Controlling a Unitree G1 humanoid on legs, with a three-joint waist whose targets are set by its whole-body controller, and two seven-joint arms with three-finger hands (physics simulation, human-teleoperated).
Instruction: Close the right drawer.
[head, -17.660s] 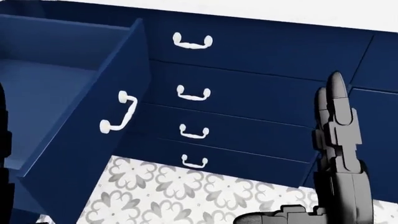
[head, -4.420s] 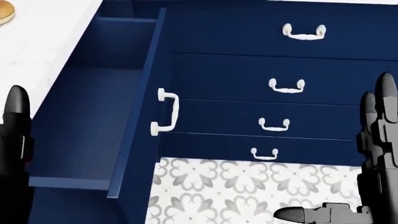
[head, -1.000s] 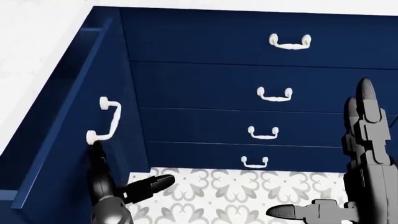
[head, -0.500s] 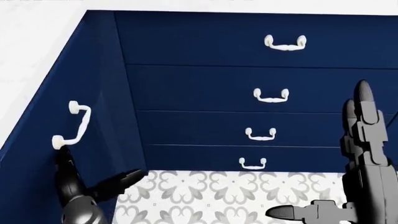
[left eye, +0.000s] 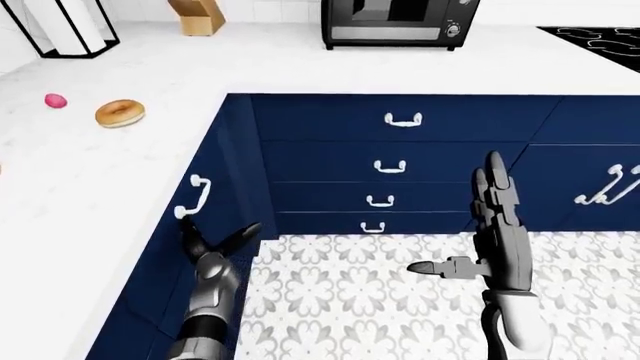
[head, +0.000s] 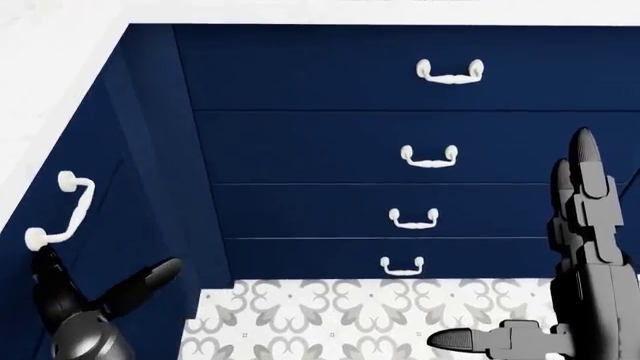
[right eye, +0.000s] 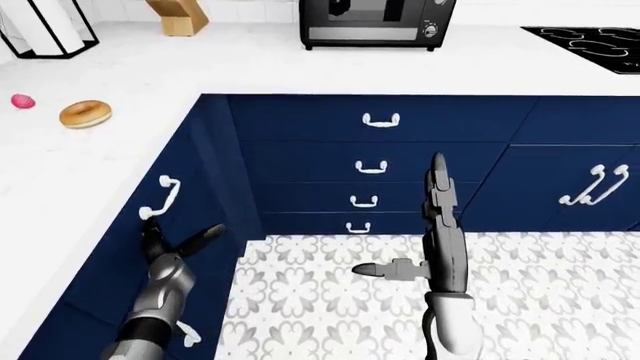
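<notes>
Left-eye view: right drawer (left eye: 205, 176) sits on the navy cabinet run left of the corner, its front flush with the neighbouring fronts, looks shut. White handle (left eye: 192, 197) on that front, tilted. Left hand (left eye: 213, 247) just below the handle, fingers spread, gripping nothing; one fingertip (head: 41, 259) touches or nearly touches the handle's lower end, can't tell which. Right hand (left eye: 492, 229) well right of the handle, over the patterned floor (left eye: 400, 300), fingers straight up, thumb out sideways, empty. Stack of four drawers (left eye: 395, 169) right of the handle, all shut. On the white counter (left eye: 90, 172) above-left of the handle: donut (left eye: 120, 113), small pink object (left eye: 56, 100). Toaster oven (left eye: 398, 22) and knife block (left eye: 195, 15) further up.
</notes>
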